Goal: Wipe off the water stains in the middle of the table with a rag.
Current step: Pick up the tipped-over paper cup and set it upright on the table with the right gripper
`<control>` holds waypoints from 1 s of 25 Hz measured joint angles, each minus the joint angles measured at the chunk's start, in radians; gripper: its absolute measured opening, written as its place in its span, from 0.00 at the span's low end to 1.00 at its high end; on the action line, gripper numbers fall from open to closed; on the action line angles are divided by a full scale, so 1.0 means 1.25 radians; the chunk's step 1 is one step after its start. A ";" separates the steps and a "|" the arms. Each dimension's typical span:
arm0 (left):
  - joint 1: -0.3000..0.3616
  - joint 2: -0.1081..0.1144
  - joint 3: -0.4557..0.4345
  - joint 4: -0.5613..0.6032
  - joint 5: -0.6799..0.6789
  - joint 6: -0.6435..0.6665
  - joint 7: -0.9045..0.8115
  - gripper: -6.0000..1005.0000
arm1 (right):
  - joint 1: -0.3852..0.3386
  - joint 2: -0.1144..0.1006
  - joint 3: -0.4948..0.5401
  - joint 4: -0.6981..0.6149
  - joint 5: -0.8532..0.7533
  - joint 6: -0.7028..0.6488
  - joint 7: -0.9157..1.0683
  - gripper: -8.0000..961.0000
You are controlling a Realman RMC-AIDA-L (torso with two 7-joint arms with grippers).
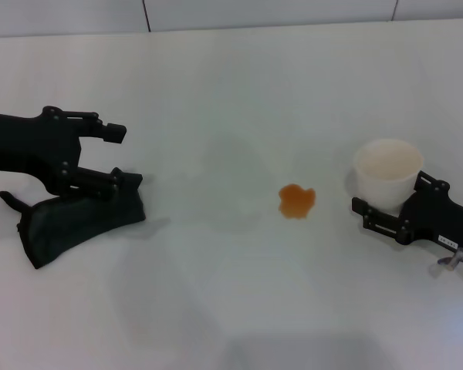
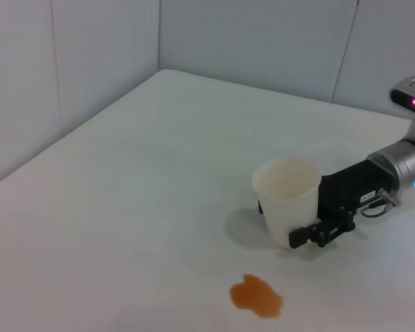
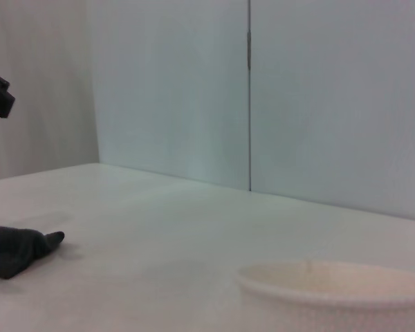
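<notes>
Orange-brown water stains (image 1: 296, 201) sit mid-frame on white table (image 1: 216, 308); left gripper (image 1: 122, 158), spread wide, hovers above dark rag (image 1: 73, 220) at left; right gripper (image 2: 290, 225) clasps white paper cup (image 1: 386, 171) at right.

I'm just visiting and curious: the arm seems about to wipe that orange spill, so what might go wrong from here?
The left gripper is open and empty above the rag; once gripped, the cloth may slip out or trail. The water stains lie near the paper cup at the right gripper; a wide wipe might bump it or smear the liquid.
</notes>
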 joint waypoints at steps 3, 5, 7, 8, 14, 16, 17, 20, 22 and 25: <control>0.002 0.000 0.000 0.000 0.000 0.000 0.000 0.88 | -0.001 0.000 0.000 0.004 0.000 0.002 0.000 0.79; 0.003 0.000 0.000 0.000 0.000 0.000 0.000 0.88 | -0.005 0.000 0.000 0.005 0.000 0.001 -0.001 0.85; 0.004 0.000 0.000 0.000 0.000 0.000 0.000 0.88 | -0.014 -0.001 0.000 0.001 0.000 -0.003 -0.001 0.88; 0.005 0.000 0.000 0.000 0.000 0.000 0.000 0.88 | -0.014 -0.001 0.000 0.001 0.000 -0.003 -0.001 0.89; 0.007 0.000 -0.003 0.000 0.000 0.001 0.000 0.88 | -0.025 -0.006 0.000 -0.001 0.000 -0.028 0.008 0.89; 0.008 0.000 -0.003 0.000 0.000 0.001 0.001 0.88 | -0.027 -0.010 -0.004 -0.001 0.000 -0.033 0.019 0.89; 0.009 0.000 -0.003 0.000 0.000 0.001 0.001 0.88 | -0.027 -0.011 -0.007 -0.001 0.000 -0.036 0.024 0.89; 0.017 0.002 -0.004 0.000 -0.001 0.001 0.001 0.88 | -0.030 -0.022 -0.031 -0.006 -0.001 -0.050 0.051 0.89; 0.023 0.004 -0.005 0.000 -0.001 0.001 0.001 0.88 | -0.034 -0.028 -0.049 -0.021 -0.007 -0.052 0.080 0.89; 0.025 0.006 -0.005 0.000 -0.001 0.001 0.000 0.88 | -0.054 -0.040 -0.065 -0.080 -0.048 -0.052 0.150 0.89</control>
